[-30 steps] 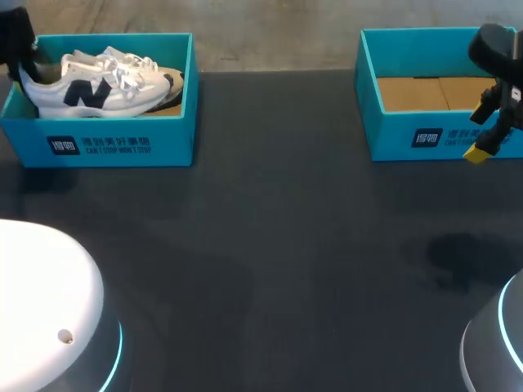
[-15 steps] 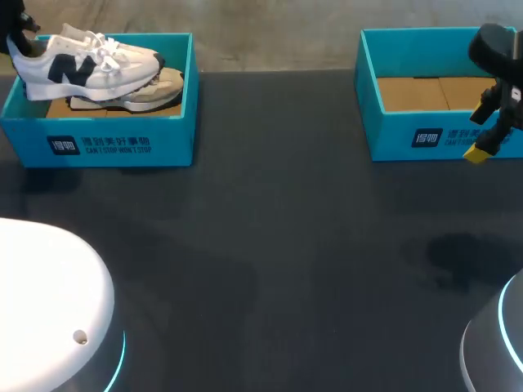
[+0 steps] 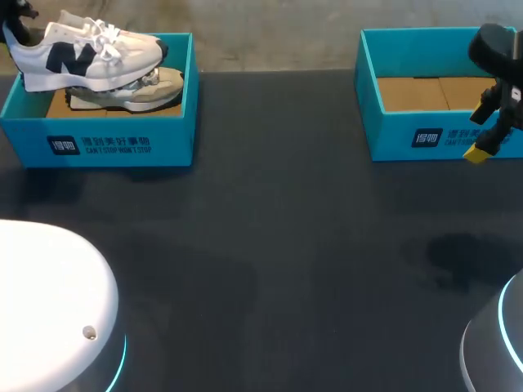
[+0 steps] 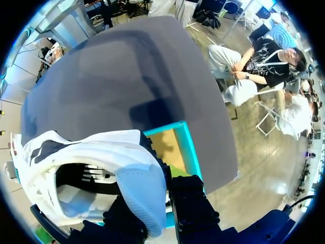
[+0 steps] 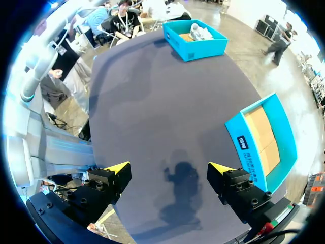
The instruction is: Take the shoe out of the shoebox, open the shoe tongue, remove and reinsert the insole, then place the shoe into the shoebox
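1. Though it comes in only at the corner of the head view, the left gripper (image 3: 15, 24) holds the white shoe (image 3: 86, 53) by the heel, just above the left shoebox (image 3: 114, 143). A second shoe (image 3: 131, 94) lies inside that box. The right gripper (image 3: 482, 145) hangs well apart from that box, beside the right shoebox (image 3: 433, 135).
2. From the left wrist view, the left gripper (image 4: 160, 198) pinches the padded heel collar of the shoe (image 4: 86, 157), one finger inside and one outside, over the left shoebox (image 4: 185, 147). The shoe looks light, with a soft upper. Held at one end it may droop toe-down, so the stiffer heel is probably the best hold.
3. Seen from the right wrist view, the right gripper (image 5: 169, 170) is spread wide and empty over the table (image 5: 152, 101). The left shoebox (image 5: 195, 48) is far ahead.
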Controlling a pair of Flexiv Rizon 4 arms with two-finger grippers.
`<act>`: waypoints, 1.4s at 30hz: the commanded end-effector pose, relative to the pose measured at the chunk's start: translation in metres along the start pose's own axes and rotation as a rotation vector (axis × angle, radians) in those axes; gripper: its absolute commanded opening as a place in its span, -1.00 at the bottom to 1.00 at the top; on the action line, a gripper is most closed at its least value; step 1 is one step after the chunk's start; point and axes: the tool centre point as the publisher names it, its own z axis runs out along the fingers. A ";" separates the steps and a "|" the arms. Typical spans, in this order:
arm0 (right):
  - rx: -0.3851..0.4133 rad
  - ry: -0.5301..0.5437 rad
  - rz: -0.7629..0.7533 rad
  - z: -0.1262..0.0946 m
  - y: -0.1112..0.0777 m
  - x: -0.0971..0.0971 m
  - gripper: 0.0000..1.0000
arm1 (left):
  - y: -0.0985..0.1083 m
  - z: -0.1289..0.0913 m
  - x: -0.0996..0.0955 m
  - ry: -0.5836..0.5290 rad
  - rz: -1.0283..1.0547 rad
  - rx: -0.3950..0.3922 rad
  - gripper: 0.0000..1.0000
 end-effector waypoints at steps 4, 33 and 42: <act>0.005 0.003 0.002 0.000 0.002 -0.001 1.00 | -0.020 -0.009 -0.015 0.016 -0.034 0.008 -1.00; 0.005 0.003 0.002 0.000 0.002 -0.001 1.00 | -0.092 -0.013 -0.155 0.025 -0.218 0.056 -1.00; 0.005 0.003 0.002 0.000 0.002 -0.001 1.00 | -0.123 -0.004 -0.201 0.025 -0.239 0.061 -1.00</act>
